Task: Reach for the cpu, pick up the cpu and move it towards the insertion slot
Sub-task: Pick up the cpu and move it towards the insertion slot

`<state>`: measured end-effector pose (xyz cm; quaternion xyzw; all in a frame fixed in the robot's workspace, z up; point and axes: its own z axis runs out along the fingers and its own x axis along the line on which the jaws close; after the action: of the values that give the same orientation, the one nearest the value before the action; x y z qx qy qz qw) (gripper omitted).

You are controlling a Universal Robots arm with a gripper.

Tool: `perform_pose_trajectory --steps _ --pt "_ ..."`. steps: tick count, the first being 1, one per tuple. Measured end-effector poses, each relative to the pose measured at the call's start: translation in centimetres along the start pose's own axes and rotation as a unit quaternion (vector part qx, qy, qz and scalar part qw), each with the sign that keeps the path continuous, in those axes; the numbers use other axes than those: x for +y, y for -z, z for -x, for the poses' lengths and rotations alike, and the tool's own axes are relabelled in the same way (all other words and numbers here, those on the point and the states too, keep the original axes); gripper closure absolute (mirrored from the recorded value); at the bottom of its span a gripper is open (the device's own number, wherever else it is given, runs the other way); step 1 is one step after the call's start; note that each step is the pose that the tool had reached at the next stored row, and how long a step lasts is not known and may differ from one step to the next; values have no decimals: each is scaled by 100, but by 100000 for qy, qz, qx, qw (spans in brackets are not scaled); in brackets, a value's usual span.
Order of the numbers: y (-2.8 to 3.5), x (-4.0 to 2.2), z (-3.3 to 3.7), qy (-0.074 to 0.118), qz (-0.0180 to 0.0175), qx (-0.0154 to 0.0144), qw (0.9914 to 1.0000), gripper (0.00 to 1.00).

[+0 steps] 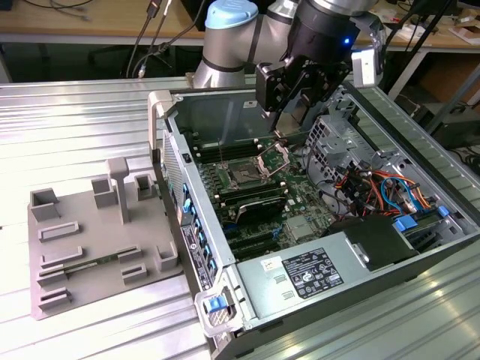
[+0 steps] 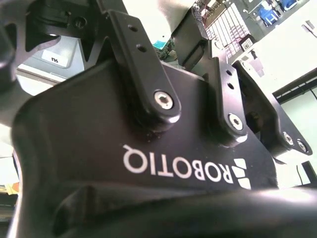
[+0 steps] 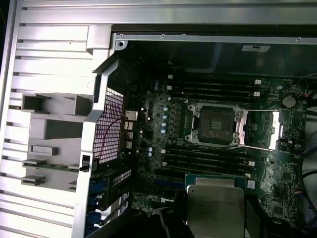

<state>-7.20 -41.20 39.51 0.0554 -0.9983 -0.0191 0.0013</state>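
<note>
The cpu (image 3: 216, 210), a flat square chip with a pale metal top, sat clamped between the dark fingers (image 3: 174, 213) of the gripper (image 3: 216, 218) in the first wrist view, so the gripper was closed on it and carried it clear of any surface. In that view the chip hung above the green circuit board (image 3: 277, 173), near the long black memory slots (image 3: 208, 161) and apart from the insertion slot (image 3: 216, 124), whose dark square lay open inside its silver frame with the hinged steel bracket (image 3: 275, 130) swung aside. In the exterior view the gripper (image 1: 289, 105) hovered over the back of the open computer case (image 1: 420, 150), above the raised bracket (image 1: 276, 156) and just beyond the insertion slot (image 1: 244, 176); the chip itself could not be made out there. The second wrist view looked along the gripper's black body (image 2: 148, 163) and its linkage bars (image 2: 143, 69), with bits of the case interior bright behind them. Within the case, a grey power-supply box (image 1: 300, 277) with a white label lay toward the front, and a bundle of coloured cables (image 1: 382, 195) ran beside the drive bays on the exterior view's right. Outside the case, on the exterior view's left, a grey plastic tray (image 1: 97, 247) with rectangular recesses and upright posts rested on the ribbed metal table (image 1: 67, 127), which also showed in the first wrist view (image 3: 54, 64).
</note>
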Motion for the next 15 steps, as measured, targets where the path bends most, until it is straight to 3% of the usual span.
perform_pose_trajectory --steps 15 --pt "-1 -11 99 -1 1 1 100000 45"
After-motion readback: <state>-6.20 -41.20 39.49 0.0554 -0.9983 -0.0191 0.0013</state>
